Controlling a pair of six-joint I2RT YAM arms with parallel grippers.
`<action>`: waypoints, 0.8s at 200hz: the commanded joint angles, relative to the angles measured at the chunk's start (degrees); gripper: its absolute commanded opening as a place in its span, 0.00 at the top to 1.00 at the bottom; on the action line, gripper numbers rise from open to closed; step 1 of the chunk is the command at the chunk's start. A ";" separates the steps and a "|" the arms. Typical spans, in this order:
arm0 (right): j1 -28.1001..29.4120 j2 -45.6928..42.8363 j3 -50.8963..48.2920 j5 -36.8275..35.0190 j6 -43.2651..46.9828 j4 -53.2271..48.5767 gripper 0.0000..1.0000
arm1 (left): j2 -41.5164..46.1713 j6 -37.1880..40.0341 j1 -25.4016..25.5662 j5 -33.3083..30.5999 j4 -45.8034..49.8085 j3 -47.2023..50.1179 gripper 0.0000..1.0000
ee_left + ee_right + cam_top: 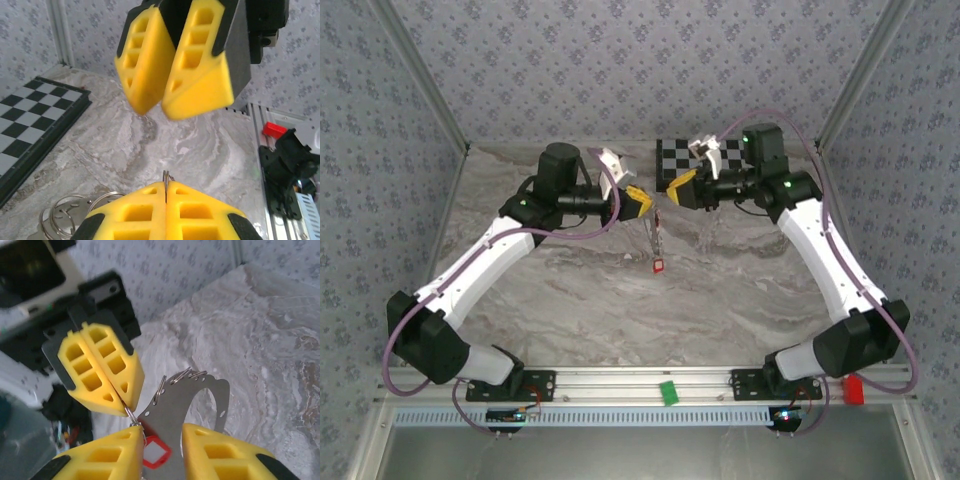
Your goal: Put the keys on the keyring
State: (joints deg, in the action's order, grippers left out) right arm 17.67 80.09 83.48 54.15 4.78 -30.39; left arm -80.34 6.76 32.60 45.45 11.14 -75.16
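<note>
The left fingers are pinched shut on the thin wire keyring, held above the marble tabletop; a red-headed key dangles beneath; the right fingers stand partly apart close by, gripping nothing

My white-and-black left arm and right arm both reach forward and bend inward, so my wrists meet over the far middle of the table. My left gripper, with yellow ribbed pads on black fingers, is pressed tight on a thin grey-silver wire keyring. My right gripper faces it, tip close to tip, jaws parted.
</note>
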 commanded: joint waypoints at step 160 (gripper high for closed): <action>0.12 -0.61 -8.87 8.59 -31.10 38.07 0.73 | 4.71 -11.57 -0.23 -5.46 -24.28 1.69 1.00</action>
State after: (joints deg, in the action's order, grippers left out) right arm 17.04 78.72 74.81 60.62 -25.15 6.26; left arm -77.56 -3.77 32.60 39.94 -9.28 -72.62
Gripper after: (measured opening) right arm 0.285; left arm 0.052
